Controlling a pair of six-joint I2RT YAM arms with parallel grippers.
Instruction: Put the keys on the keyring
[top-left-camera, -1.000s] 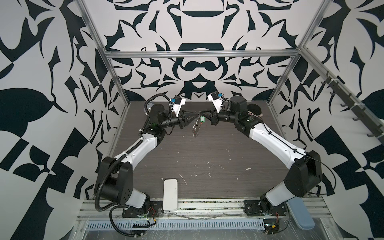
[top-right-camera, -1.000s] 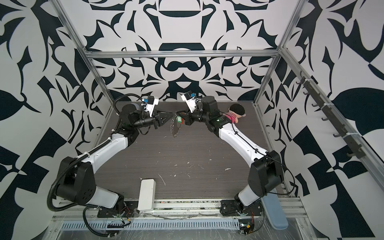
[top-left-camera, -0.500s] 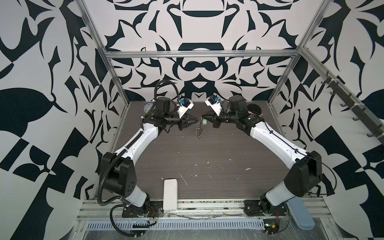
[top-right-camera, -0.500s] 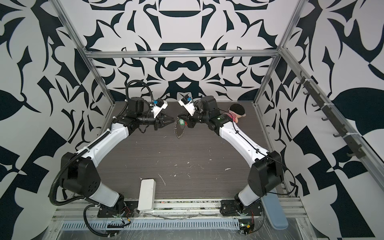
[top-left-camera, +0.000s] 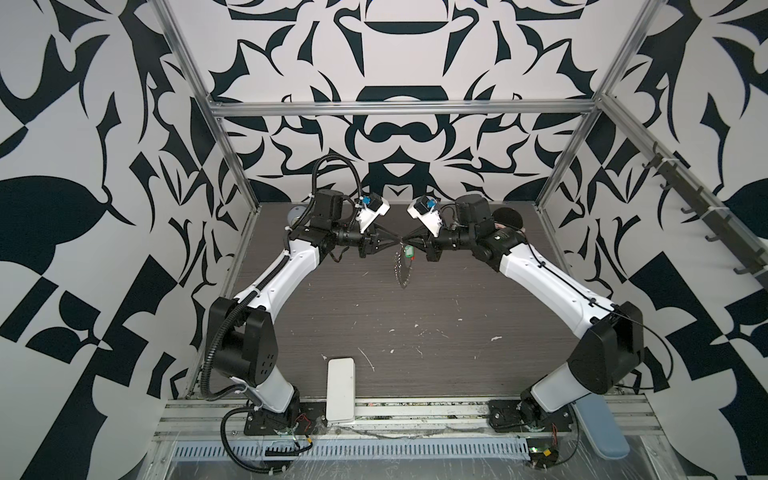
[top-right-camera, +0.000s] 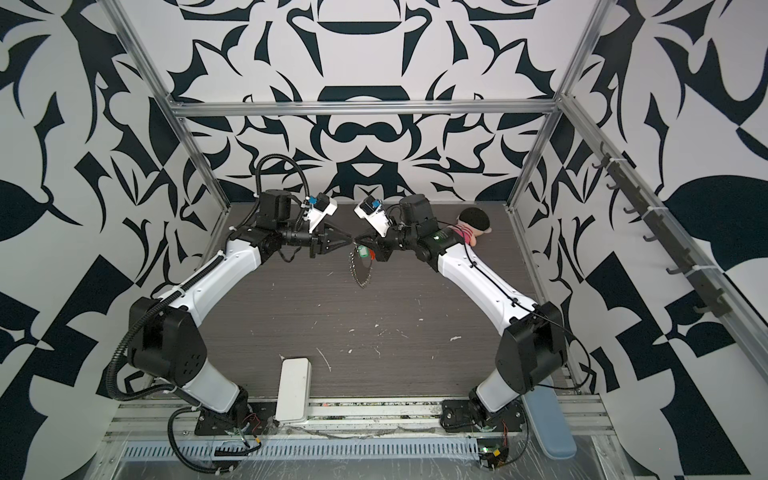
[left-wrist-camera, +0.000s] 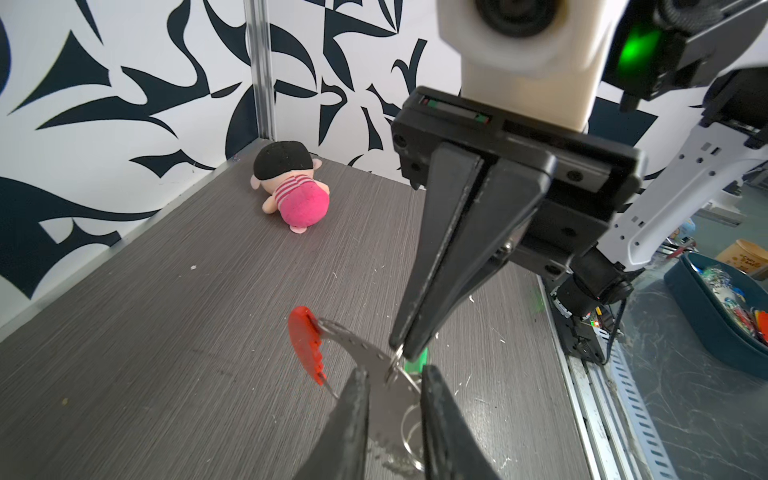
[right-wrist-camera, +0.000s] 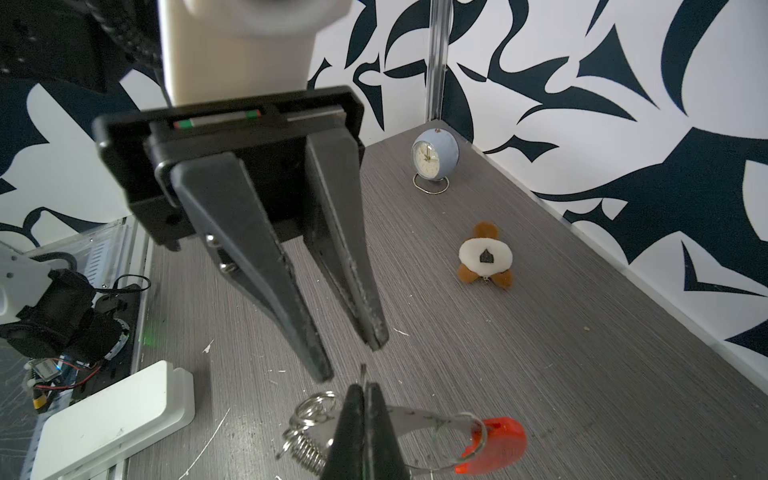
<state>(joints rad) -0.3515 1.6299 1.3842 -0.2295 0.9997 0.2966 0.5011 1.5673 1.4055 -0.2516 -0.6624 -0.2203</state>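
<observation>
1. Both arms meet tip to tip above the far middle of the table (top-left-camera: 415, 332), clear of its surface.
2. The right tool (right-wrist-camera: 363, 392) is closed on the keyring (right-wrist-camera: 419, 419). It pinches the flat silver part between the cluster of wire rings and the red-orange bar (right-wrist-camera: 494, 446).
3. The left tool (right-wrist-camera: 351, 361) is open. Its two fingers stand apart on either side of the top of the keyring, and no clamping contact is visible.
4. In both top views, the keyring hangs in the air from the meeting point as a narrow silver loop, with its lower end above the table.
5. The key (top-right-camera: 363, 252), with a green head, hangs just below the tool tips beside the top of the loop. Whether it is threaded onto a ring cannot be told.
6. A green indicator lamp (left-wrist-camera: 640, 45) is lit on the right arm.
7. A pale blue alarm clock (right-wrist-camera: 434, 156) stands upright near the far corner. Its dial numerals are too small to read.
8. A white-and-brown plush toy (right-wrist-camera: 486, 259) lies on the table near the clock but apart from it.
9. A pink plush doll (left-wrist-camera: 299, 195) with a black head lies by the far wall on the right arm's side.
10. A white block (top-left-camera: 340, 384) rests at the front edge of the table.
11. A tan container (left-wrist-camera: 748, 257) beyond the table carries print too blurred to read.
</observation>
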